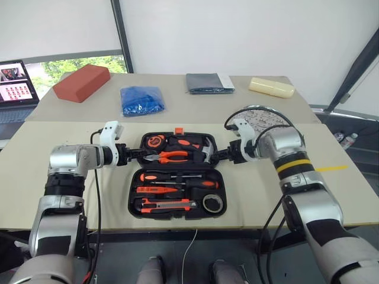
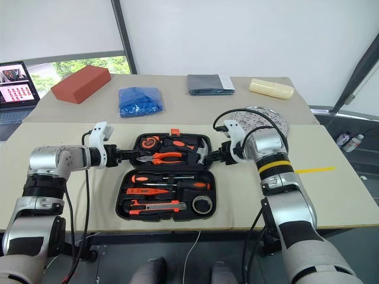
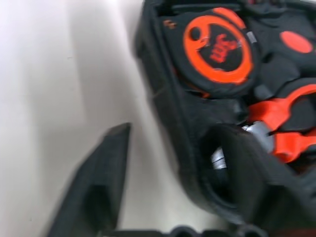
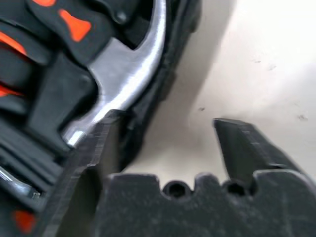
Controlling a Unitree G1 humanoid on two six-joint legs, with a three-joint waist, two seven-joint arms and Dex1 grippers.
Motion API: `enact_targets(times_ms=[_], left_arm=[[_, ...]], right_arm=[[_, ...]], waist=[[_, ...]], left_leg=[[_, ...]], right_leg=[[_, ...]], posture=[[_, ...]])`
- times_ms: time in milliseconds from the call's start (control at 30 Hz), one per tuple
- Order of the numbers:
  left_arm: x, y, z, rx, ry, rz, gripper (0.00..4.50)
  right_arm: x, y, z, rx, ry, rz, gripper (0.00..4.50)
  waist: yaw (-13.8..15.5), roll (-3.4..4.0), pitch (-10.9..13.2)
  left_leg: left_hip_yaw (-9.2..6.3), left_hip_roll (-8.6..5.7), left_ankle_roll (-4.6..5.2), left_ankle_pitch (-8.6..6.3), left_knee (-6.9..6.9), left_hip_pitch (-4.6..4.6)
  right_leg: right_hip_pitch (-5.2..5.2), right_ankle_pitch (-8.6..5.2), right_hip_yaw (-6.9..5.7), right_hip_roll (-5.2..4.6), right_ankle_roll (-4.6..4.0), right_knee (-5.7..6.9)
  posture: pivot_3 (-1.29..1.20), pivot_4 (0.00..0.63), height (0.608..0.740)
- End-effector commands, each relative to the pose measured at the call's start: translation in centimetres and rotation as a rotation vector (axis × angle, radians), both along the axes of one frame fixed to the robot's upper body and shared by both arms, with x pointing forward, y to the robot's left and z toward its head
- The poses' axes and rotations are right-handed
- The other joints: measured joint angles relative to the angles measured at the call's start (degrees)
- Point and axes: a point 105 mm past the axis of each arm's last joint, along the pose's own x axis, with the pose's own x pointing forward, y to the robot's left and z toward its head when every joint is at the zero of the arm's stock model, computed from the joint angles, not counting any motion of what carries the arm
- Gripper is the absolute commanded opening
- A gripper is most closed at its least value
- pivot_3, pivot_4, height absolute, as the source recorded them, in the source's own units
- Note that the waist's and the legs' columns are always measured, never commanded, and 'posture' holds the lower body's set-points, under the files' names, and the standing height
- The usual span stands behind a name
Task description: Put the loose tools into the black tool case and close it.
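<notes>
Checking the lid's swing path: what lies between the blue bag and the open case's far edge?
Bare table, by the left eye view: nothing lies between the blue bag and the black tool case.

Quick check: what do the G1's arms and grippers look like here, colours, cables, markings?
Both arms are silver-grey shells with black joint sections. The right arm carries a yellow band around the forearm; the left arm has none. Black cables loop from each wrist. White housings sit at the wrists. The left gripper and right gripper each have two black, wedge-shaped fingers.
</notes>
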Motion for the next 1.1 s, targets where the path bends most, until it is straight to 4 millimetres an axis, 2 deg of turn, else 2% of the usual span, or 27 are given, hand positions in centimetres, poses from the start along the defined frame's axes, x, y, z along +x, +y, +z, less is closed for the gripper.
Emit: enact_targets(times_ms=[33,133,200,333,400,467,567,700,767,800,833,867,900,933,1033,1067,1100], left_arm=[[0.5,0.1,0.9,-0.063,-0.065,0.013,1.14],[0.6,0.1,1.2,-0.114,-0.103,0.018,0.00],[0.3,-0.2,2.2,-0.161,-0.200,-0.027,0.00],[-0.8,0.2,4.6,-0.156,-0.467,-0.083,0.00],[-1.5,0.5,5.2,-0.105,-0.586,-0.104,0.00],[-2.6,0.8,5.4,0.023,-0.721,-0.132,0.00],[-4.9,1.6,4.4,0.266,-0.906,-0.164,0.00],[-7.7,1.6,2.1,0.349,-0.988,-0.218,0.00],[-9.3,1.2,0.5,0.322,-0.972,-0.261,0.00],[-9.8,1.2,-0.2,0.313,-0.950,-0.278,0.34],[-10.4,1.3,-1.2,0.314,-0.924,-0.297,0.69],[-10.9,1.4,-2.0,0.310,-0.896,-0.314,0.85],[-11.0,1.8,-2.2,0.315,-0.896,-0.282,1.13],[-11.1,2.3,-2.2,0.316,-0.896,-0.250,1.60],[-11.3,3.9,-2.1,0.311,-0.866,-0.166,2.63],[-11.3,4.4,-2.0,0.296,-0.854,-0.137,3.04],[-11.3,4.9,-1.8,0.281,-0.840,-0.117,3.04]], right_arm=[[0.6,-0.8,1.0,0.014,-0.022,-0.049,1.61],[0.5,-0.7,1.1,0.042,-0.020,-0.043,0.56],[0.6,0.2,2.1,0.128,-0.086,-0.005,0.13],[0.5,0.9,5.0,0.192,-0.393,0.132,0.13],[-0.2,0.8,6.2,0.180,-0.563,0.201,0.13],[-1.3,0.3,6.9,0.123,-0.755,0.259,0.13],[-3.3,-1.3,5.7,-0.084,-1.011,0.335,0.13],[-5.7,-2.7,2.5,-0.278,-1.181,0.453,0.13],[-6.6,-3.5,1.1,-0.376,-1.261,0.483,0.13],[-6.8,-3.8,0.8,-0.403,-1.295,0.487,0.05],[-6.9,-4.1,-0.2,-0.401,-1.262,0.493,0.40],[-7.0,-4.3,-1.0,-0.401,-1.240,0.502,0.77],[-7.3,-4.4,-1.5,-0.404,-1.240,0.525,0.90],[-7.6,-4.5,-1.8,-0.412,-1.239,0.544,1.34],[-8.2,-5.9,-1.6,-0.390,-1.235,0.514,2.34],[-8.5,-6.3,-1.7,-0.370,-1.210,0.514,2.44],[-9.0,-6.8,-2.1,-0.327,-1.152,0.509,2.44]], waist=[[-0.03,0.00,0.00],[0.10,0.00,0.00],[0.08,0.00,0.00],[-0.06,0.00,0.00],[-0.01,0.00,0.01],[0.09,0.01,0.02],[0.24,0.01,0.02],[0.43,0.02,0.01],[0.47,0.04,0.00],[0.48,0.04,0.00],[0.51,0.04,0.00],[0.47,0.05,0.00],[0.46,0.04,0.00],[0.51,0.04,0.00],[0.43,0.02,0.01],[0.34,0.02,0.01],[0.31,0.03,0.01]], left_leg=[[0.00,0.00,0.00,0.00,0.01,0.06],[-0.01,0.00,0.01,0.04,0.04,0.09],[-0.02,0.00,0.01,0.06,0.07,0.10],[-0.02,0.01,0.01,0.10,0.02,0.07],[-0.02,0.01,0.02,0.10,-0.01,-0.03],[-0.04,0.01,0.02,0.11,-0.03,-0.26],[0.01,0.00,0.02,0.09,-0.13,-0.37],[0.04,0.00,0.03,0.08,-0.28,-0.34],[0.06,0.00,0.03,0.08,-0.27,-0.21],[0.10,0.00,0.02,0.08,-0.28,-0.10],[0.12,0.00,0.02,0.08,-0.27,-0.02],[0.14,0.00,0.02,0.08,-0.27,0.07],[0.17,0.00,0.01,0.08,-0.26,0.13],[0.18,0.01,-0.02,0.09,-0.24,0.17],[0.19,0.03,-0.13,0.11,-0.22,0.18],[0.19,0.04,-0.19,0.10,-0.23,0.18],[0.19,0.04,-0.21,0.10,-0.24,0.22]], right_leg=[[0.04,0.00,0.00,0.00,0.00,0.01],[0.10,0.03,0.00,0.00,0.00,0.06],[0.12,0.07,0.00,0.00,0.02,0.06],[0.06,0.11,0.01,0.00,0.00,0.01],[0.00,0.11,0.00,0.01,0.00,-0.04],[-0.14,0.13,0.00,0.02,0.03,-0.15],[-0.18,0.16,0.00,0.01,0.09,-0.39],[-0.06,0.22,-0.01,-0.01,0.13,-0.70],[0.07,0.23,-0.01,-0.01,0.14,-0.77],[0.18,0.23,0.00,-0.04,0.15,-0.79],[0.23,0.24,0.01,-0.05,0.15,-0.79],[0.28,0.24,0.01,-0.06,0.14,-0.80],[0.31,0.23,0.03,-0.07,0.14,-0.80],[0.36,0.25,0.03,-0.07,0.13,-0.80],[0.36,0.33,0.02,-0.10,-0.02,-0.80],[0.35,0.34,0.02,-0.10,-0.02,-0.80],[0.37,0.34,0.02,-0.10,-0.02,-0.80]], posture=[[0.00,0.150,0.740],[0.00,0.150,0.740],[0.00,0.150,0.740],[0.00,0.150,0.740],[0.00,0.150,0.740],[0.00,0.150,0.740],[0.00,0.150,0.740],[0.00,0.150,0.740],[0.00,0.150,0.740],[0.00,0.150,0.740],[0.00,0.150,0.740],[0.00,0.150,0.740],[0.00,0.150,0.740],[0.00,0.150,0.740],[0.00,0.150,0.740],[0.00,0.150,0.740],[0.00,0.150,0.740]])
